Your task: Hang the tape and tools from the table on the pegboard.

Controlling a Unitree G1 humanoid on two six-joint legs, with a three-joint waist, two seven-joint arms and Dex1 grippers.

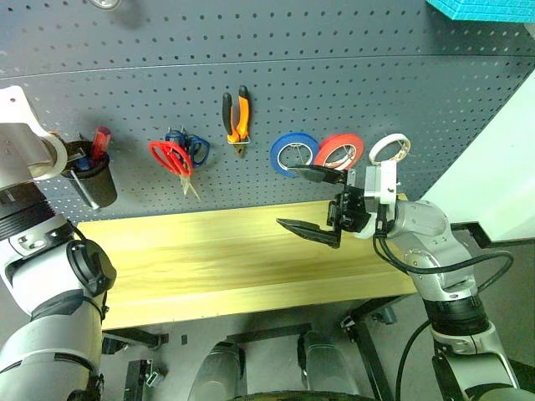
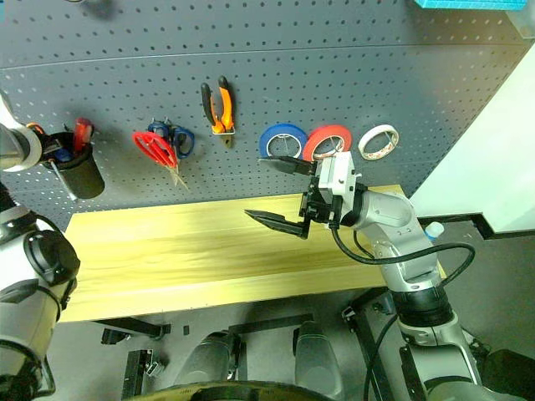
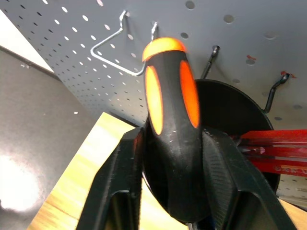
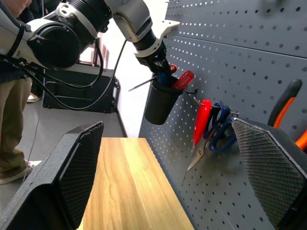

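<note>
A dark grey pegboard point(image 1: 251, 75) is standing behind a long light-wood bench point(image 1: 217, 259).

At the far left, a black cup holder point(image 1: 94, 180) is hanging on the pegboard. The left hand point(image 3: 175, 191) is reaching into it, its two black fingers point(image 3: 120, 191) closing around the black-and-orange handle of a slim screwdriver point(image 3: 172, 134). The screwdriver's long axis is running across the fingers, with the rounded orange butt end pointing toward the pegboard and the shaft end sticking out away from the board, in front of the cup. A red-handled screwdriver point(image 1: 101, 142) is standing in the cup, handle up.

Next to the right, red-handled scissors point(image 1: 171, 159) are hanging with blades pointing down, overlapping blue-handled scissors point(image 1: 194, 149) just behind them. Then pliers point(image 1: 236, 117) with orange-and-black handles are hanging with handles up and jaws down.

Further right, a blue tape roll point(image 1: 294, 153), a red tape roll point(image 1: 338, 150) and a small cream-white tape ring point(image 1: 389, 149) are hanging in a row, flat against the board.

In front of the rolls, the right hand point(image 1: 313, 200) is hovering above the bench, fingers spread wide and holding nothing, pointing leftward.
</note>
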